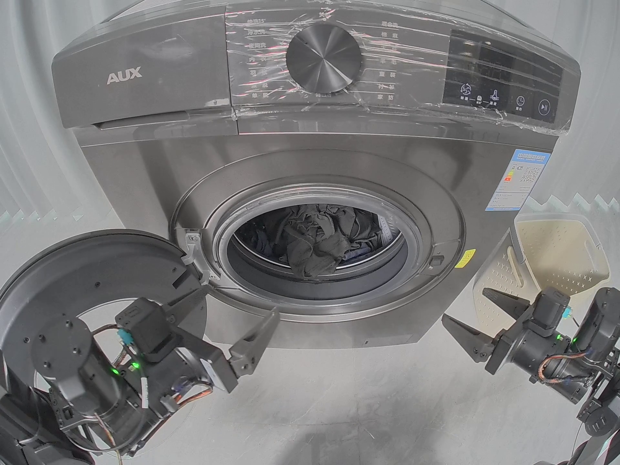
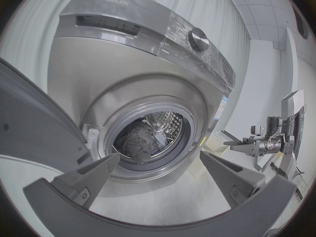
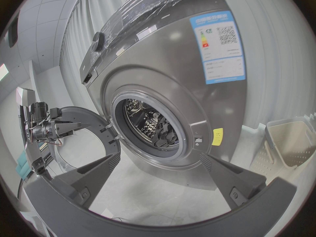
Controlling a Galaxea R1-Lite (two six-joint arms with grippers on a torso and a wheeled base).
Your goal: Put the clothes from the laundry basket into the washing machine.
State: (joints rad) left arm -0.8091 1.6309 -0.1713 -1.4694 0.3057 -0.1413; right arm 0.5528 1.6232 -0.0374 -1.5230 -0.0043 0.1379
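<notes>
L pincer [image 2: 158, 154], R pincer [image 3: 158, 155] agape, empty; dark crumpled clothes [image 1: 313, 240] in washing machine [image 1: 161, 163].

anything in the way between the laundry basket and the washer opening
Nothing visible. The door is swung open to the robot's left, away from the drum mouth, and no object lies on the floor between the laundry basket and the washing machine. Dark clothes lie inside the drum.

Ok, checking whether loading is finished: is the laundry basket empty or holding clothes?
Empty, as far as shown: the laundry basket is bare inside, and dark clothes lie in the drum.
</notes>
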